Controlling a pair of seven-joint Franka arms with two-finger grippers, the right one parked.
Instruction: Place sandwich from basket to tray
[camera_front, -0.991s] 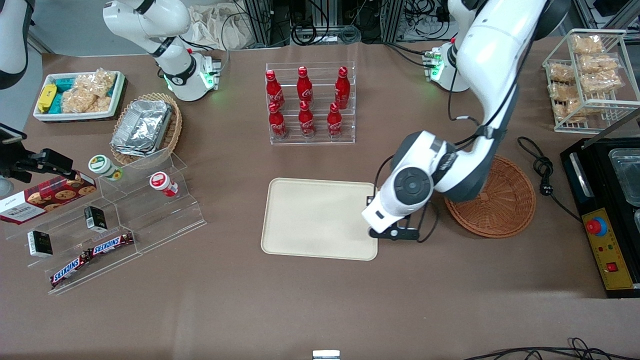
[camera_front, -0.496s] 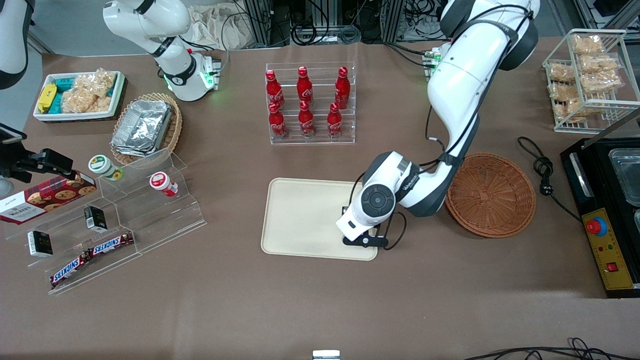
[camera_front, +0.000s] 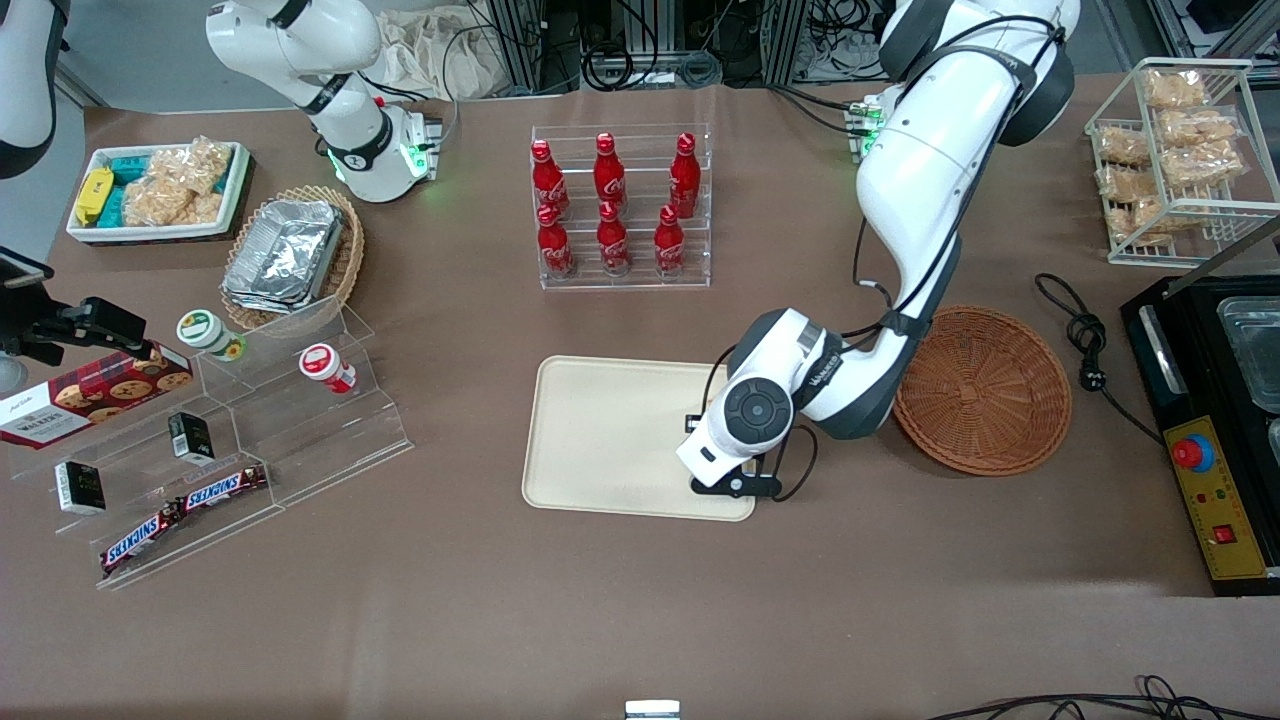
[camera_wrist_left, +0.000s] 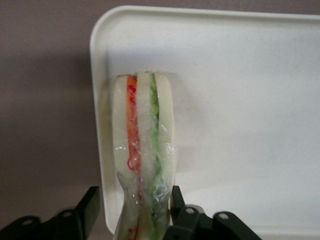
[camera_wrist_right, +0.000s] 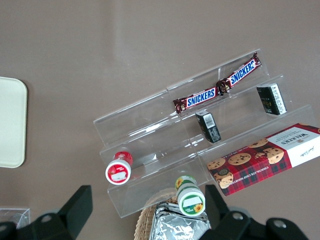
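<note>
Hovering over the tray (camera_front: 610, 430), the left arm's end effector (camera_wrist_left: 131, 212) is opening to release the sandwich (camera_wrist_left: 143, 165), one dark finger (camera_wrist_left: 89, 207) to each side of it. The wedge is wrapped in clear film and shows white bread with an orange-red layer and a green layer. It hangs edge-on above the tray's basket side, close to the rim; whether its tip touches the tray surface cannot be told from the wrist camera. In the front view the arm's wrist housing hides the sandwich, and only the black gripper bracket (camera_front: 735, 483) shows, over the tray edge nearest the basket (camera_front: 985, 390).

All places below are taken from the tray.
- Basket: just beside the tray, toward the working arm's end of the tabletop (camera_front: 640, 620). Reddish-brown wicker, nothing showing in the part of it not covered by the arm.
- Clear rack of red bottles (camera_front: 615, 205): farther from the front camera than the tray, standing apart from it.
- Stepped clear display stand (camera_front: 250, 450): toward the parked arm's end, well apart from the tray. It carries two Snickers bars (camera_front: 185, 505), small dark boxes, two round lidded cups and a red cookie box (camera_front: 90, 395).
- Tan oval basket with foil containers (camera_front: 290, 255): same end, farther from the camera than the stand.
- Wire rack of bagged snacks (camera_front: 1175, 150): at the working arm's end, farther from the camera than the basket.
</note>
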